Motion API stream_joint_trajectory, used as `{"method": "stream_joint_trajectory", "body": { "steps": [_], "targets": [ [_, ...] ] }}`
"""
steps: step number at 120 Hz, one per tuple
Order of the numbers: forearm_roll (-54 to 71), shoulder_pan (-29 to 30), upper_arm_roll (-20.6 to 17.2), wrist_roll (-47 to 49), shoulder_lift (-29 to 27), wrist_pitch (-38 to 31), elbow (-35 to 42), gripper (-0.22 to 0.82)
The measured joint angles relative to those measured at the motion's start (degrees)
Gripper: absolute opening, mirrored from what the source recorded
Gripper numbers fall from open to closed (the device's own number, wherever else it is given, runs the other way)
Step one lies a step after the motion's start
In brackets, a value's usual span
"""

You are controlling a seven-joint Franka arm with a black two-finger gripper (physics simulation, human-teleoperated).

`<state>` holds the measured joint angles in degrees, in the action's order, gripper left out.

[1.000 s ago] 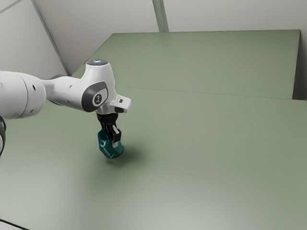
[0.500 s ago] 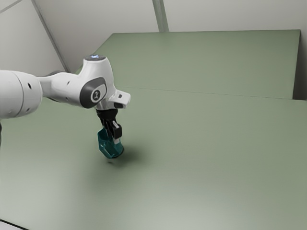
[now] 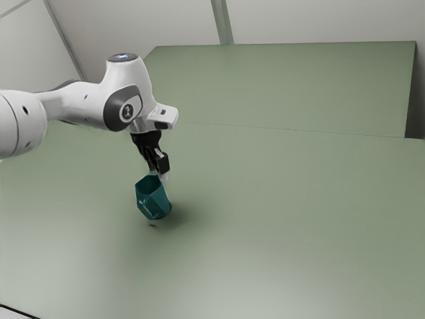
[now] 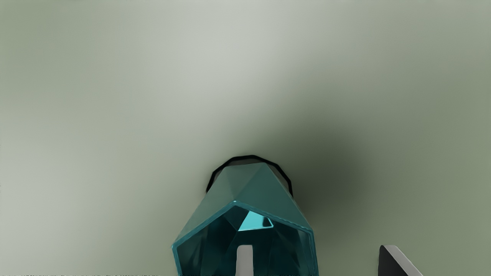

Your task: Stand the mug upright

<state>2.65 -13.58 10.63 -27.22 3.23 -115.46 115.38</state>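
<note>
Black on the two-finger gripper [image 3: 159, 175], pale grey at its fingertips [image 4: 244, 262], and just below it, teal! That's the glossy, faceted teal mug [image 3: 153, 206], deep teal inside a lighter rim, a bright cyan patch gleaming within, a black angular band [image 4: 252, 156] at its base. Above the gripper, the smooth robot arm [image 3: 133, 73]: white, charcoal panels, blue glow on top. Beneath, the flat sage-green table [image 3: 299, 199] fades to pale grey, dark green by the mug. Beyond, light grey walls [image 3: 319, 20].
</note>
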Motion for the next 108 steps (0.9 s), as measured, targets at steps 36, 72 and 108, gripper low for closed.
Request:
{"method": "stream_joint_trajectory", "body": {
  "steps": [36, 72, 108],
  "targets": [
    [-1.3, -0.1, -0.4, 2.1, 0.3, 5.5, -5.8, 0.51],
    [-3.3, 1.7, -0.4, 6.2, 4.6, 12.7, -16.7, 0.58],
    [-6.1, 2.7, 1.0, 10.7, 5.7, 16.1, -18.7, 0.60]
  ]
}}
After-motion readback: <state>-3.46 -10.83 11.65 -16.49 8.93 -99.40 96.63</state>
